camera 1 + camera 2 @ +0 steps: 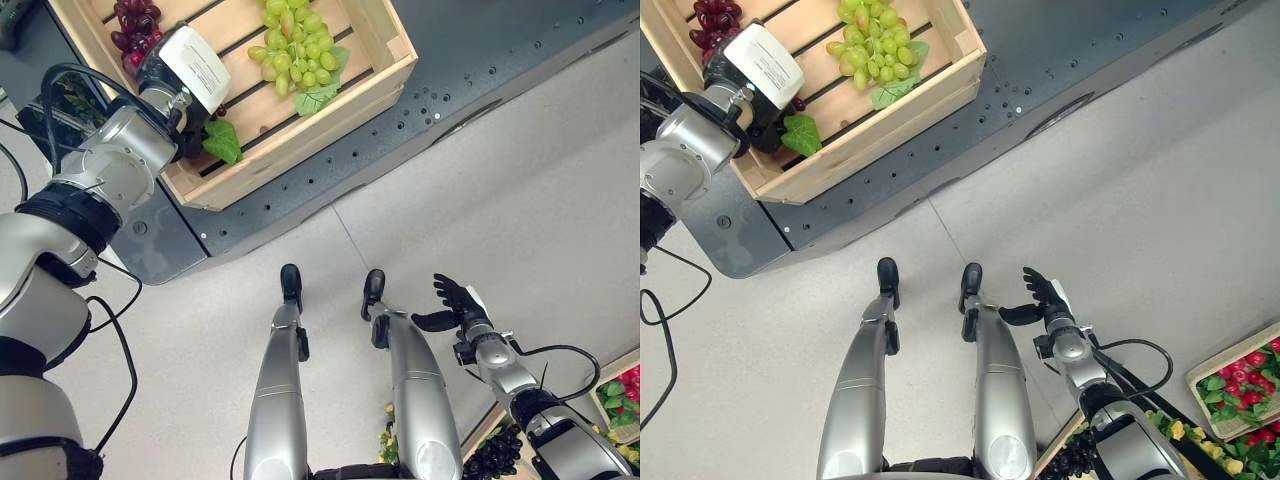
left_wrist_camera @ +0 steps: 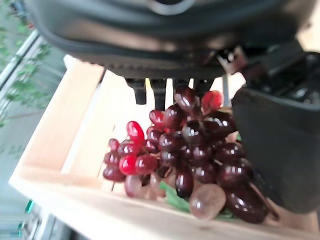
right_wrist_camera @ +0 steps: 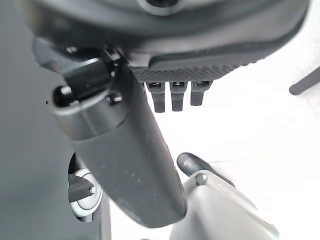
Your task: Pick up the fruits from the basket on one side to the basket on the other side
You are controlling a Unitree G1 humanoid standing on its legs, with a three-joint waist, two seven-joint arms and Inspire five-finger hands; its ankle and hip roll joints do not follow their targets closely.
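Wooden crate [image 1: 385, 75]: upper centre of the left eye view, on a dark platform [image 1: 480, 70]; it already holds a bunch of green grapes [image 1: 297, 48] and, at the frame's upper left, a bunch of dark red grapes [image 2: 190, 155].
Left hand [image 1: 172, 72]: upper left of the left eye view, reaching into the crate's near corner over the red grapes; its fingers are spread, not gripping.
Red grapes and fingers: in the left wrist view the bunch lies just past the fingers [image 2: 160, 92], thumb close beside it, on the crate floor above a green leaf [image 1: 222, 140].
Right hand [image 1: 455, 300]: lower right, fingers spread and empty over the floor.
Step in hand, judged: reaching to grasp the red bunch; close the fingers around it and lift straight up, clear of the crate wall.
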